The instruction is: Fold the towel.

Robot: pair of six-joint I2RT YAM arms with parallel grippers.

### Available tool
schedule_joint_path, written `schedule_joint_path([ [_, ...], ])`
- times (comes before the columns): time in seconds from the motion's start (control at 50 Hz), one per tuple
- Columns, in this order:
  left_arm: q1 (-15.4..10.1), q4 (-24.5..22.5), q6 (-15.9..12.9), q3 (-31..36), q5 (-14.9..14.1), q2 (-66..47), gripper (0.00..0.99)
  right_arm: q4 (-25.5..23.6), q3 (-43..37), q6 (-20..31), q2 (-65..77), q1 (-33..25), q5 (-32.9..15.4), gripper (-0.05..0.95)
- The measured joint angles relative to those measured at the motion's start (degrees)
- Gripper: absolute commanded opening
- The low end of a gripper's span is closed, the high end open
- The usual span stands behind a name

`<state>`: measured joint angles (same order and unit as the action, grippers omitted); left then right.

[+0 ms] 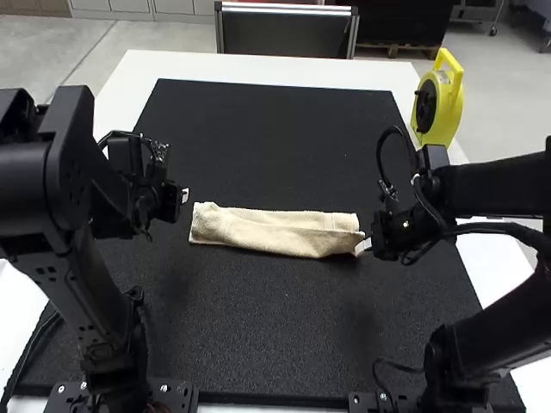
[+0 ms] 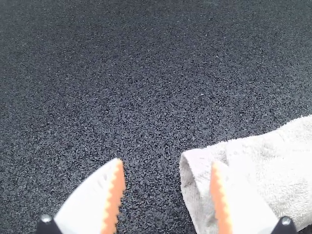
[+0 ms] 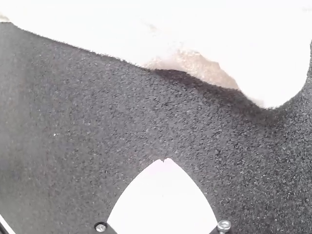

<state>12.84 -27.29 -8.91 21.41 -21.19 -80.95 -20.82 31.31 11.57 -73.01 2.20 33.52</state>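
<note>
High view: my towel (image 1: 275,234) lay in a long strip, so I judged the lengthwise folding done and an end-over-end fold due, which called for a pinch through all the layers at one end.
The white table (image 1: 172,69) carried a black mat (image 1: 258,129), and across its middle the cream towel ran narrow, a little rumpled, its long edges uneven and a slanting flap towards the right end; my left claw (image 2: 165,163) hung part open above the mat just left of the left end, no towel in its gap; my right claw (image 3: 164,160) had its tips together beside the right end, nothing seen between them; smallest, the left end's edge showed layers slightly parted.
</note>
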Motion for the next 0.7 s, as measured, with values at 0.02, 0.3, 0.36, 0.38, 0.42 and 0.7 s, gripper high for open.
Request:
schedule_joint_path([
  [0.02, 0.00, 0.00, 0.00, 0.00, 0.00, 0.00, 0.438, 0.24, 0.00, 0.00, -0.13, 0.00, -0.02, -0.02],
  [0.3, 0.00, 0.00, 0.15, 0.00, 0.00, 0.02, 0.436, 3.23, 0.02, -0.02, -2.49, 0.00, -0.61, -0.02],
  [0.36, 0.00, 0.00, 0.17, 0.00, 0.00, 0.02, 0.436, 4.07, 0.00, -0.02, -3.23, 0.00, -0.68, -0.02],
  [0.38, 0.00, 0.00, 0.17, 0.00, 0.00, 0.00, 0.438, 4.26, 0.00, -0.02, -3.48, 0.00, -0.72, -0.02],
  [0.42, 0.00, 0.00, 0.20, 0.00, 0.00, 0.02, 0.438, 4.66, 0.00, -0.04, -3.91, 0.04, -0.85, -0.02],
  [0.7, 0.00, 0.00, 0.37, 0.00, 0.00, 0.02, 0.438, 7.85, 0.02, -0.44, -7.32, 0.04, -1.05, -0.02],
])
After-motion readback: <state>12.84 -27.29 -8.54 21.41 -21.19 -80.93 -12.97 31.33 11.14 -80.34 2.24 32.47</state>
